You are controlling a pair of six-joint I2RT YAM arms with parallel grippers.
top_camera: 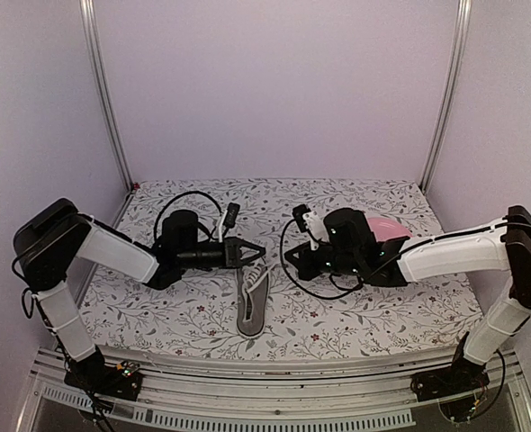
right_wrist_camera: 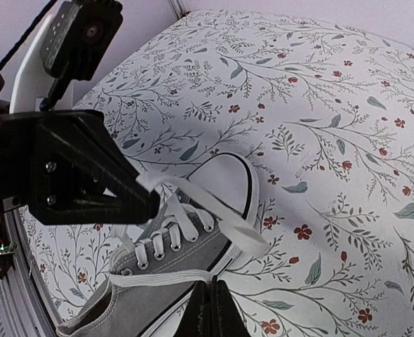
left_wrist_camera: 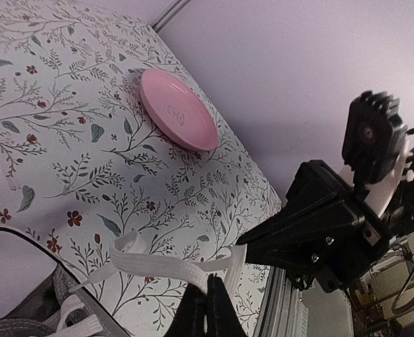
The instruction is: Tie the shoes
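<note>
The grey sneaker (top_camera: 250,306) with a white toe cap lies on the floral tablecloth between the arms; the right wrist view shows it (right_wrist_camera: 172,281) too. My left gripper (top_camera: 258,252) is just above its toe end. Its fingers are shut on a white lace (left_wrist_camera: 158,270), and this lace (right_wrist_camera: 214,210) crosses over the toe cap. My right gripper (top_camera: 290,261) is close to the right of the shoe. It is shut (right_wrist_camera: 210,305) on the other white lace (right_wrist_camera: 144,277), which runs taut from the top eyelets. The two grippers' tips are close together.
A pink round plate (top_camera: 387,229) lies on the cloth behind the right arm, and it also shows in the left wrist view (left_wrist_camera: 177,110). Black cables loop over the cloth behind the left gripper and around the tip of the right one. Metal rails run along the table's front edge (top_camera: 274,364).
</note>
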